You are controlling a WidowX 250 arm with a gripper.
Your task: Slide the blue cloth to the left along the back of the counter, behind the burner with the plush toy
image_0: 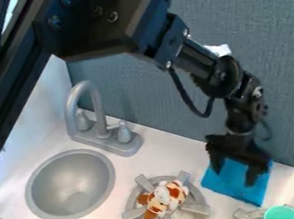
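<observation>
1. Camera view: the black gripper point(235, 178) hangs at the right, its jaws apart, over the blue cloth point(234, 188).
2. The cloth lies on the counter point(182, 153) directly below, blue showing between the fingers; whether they touch it, I cannot tell.
3. The round gray sink basin point(70, 184) is at left; a teal cup point(281, 214) stands lower right, its contents unclear.
4. A brown-and-white plush toy point(163, 198) rests on the gray burner point(197, 209).

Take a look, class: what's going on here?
A black robot arm has its open hand low at a blue cloth on the counter. Whether it touches the cloth is hard to tell. A brown-and-white stuffed toy lies on the burner nearby, with the sink beyond it.
</observation>
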